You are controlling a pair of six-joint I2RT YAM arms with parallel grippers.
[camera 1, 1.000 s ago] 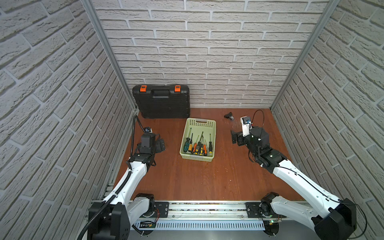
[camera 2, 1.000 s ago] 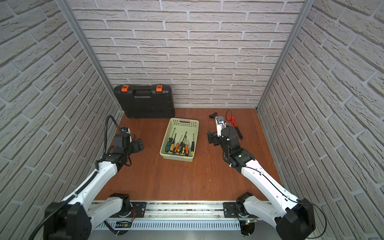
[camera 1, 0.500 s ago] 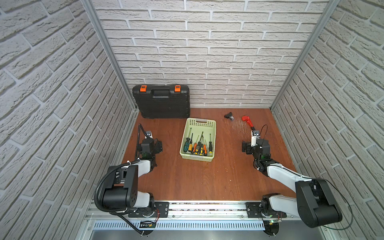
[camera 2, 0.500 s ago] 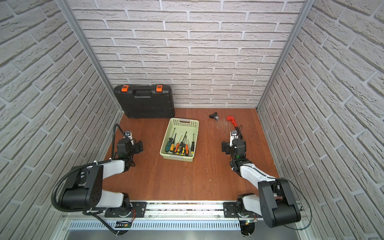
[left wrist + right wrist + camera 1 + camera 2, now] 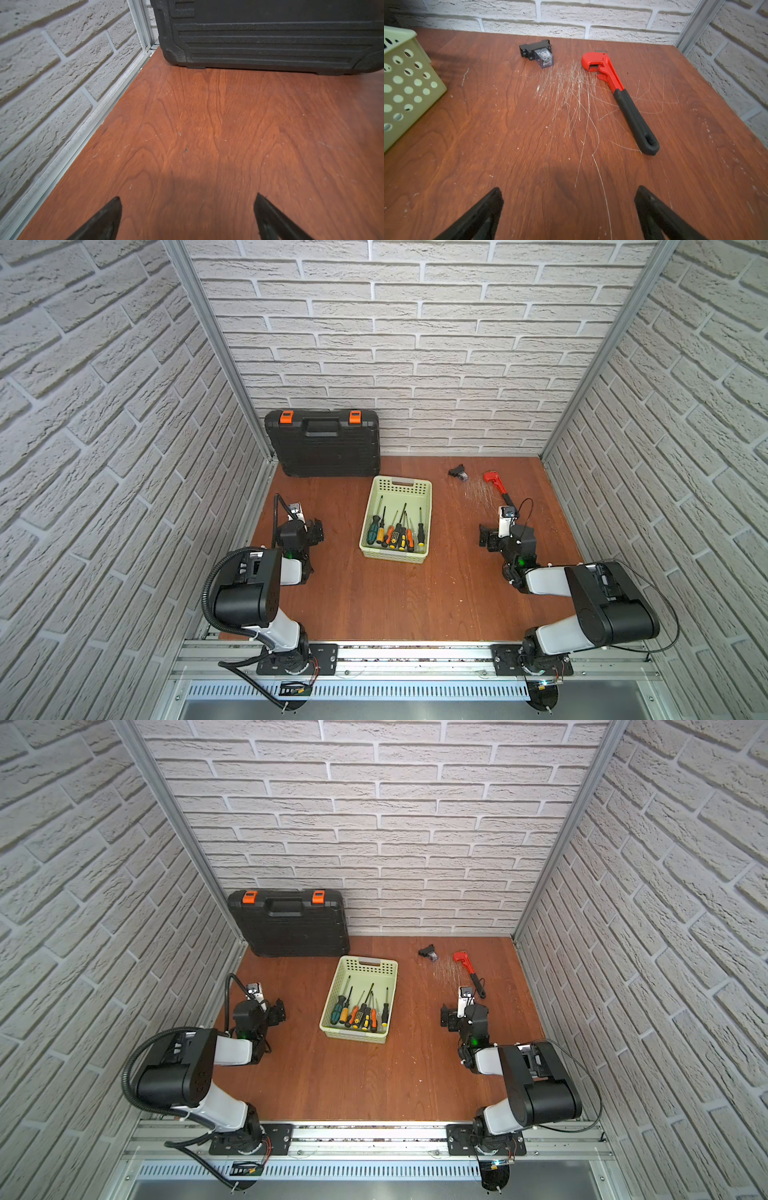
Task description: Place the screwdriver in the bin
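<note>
The pale green bin (image 5: 401, 487) (image 5: 370, 966) stands mid-table in both top views, and its perforated corner (image 5: 409, 89) shows in the right wrist view. Several screwdrivers (image 5: 402, 536) (image 5: 357, 1017) lie side by side inside it. My left gripper (image 5: 316, 529) (image 5: 280, 1009) hovers low to the left of the bin, open and empty (image 5: 188, 198). To the right of the bin my right gripper (image 5: 484, 533) (image 5: 445, 1016) is also open, with only bare wood between its fingers (image 5: 569, 191).
A black toolcase (image 5: 326, 443) (image 5: 270, 35) with orange latches leans against the back wall. A red wrench (image 5: 496, 485) (image 5: 618, 91) and a small black-and-clear relay (image 5: 457, 472) (image 5: 538, 53) lie at the back right on scratched wood. Brick walls enclose three sides.
Both arms have folded back toward the front rail. The right gripper drew back from the back right area, uncovering the red wrench. Both grippers stayed open.
</note>
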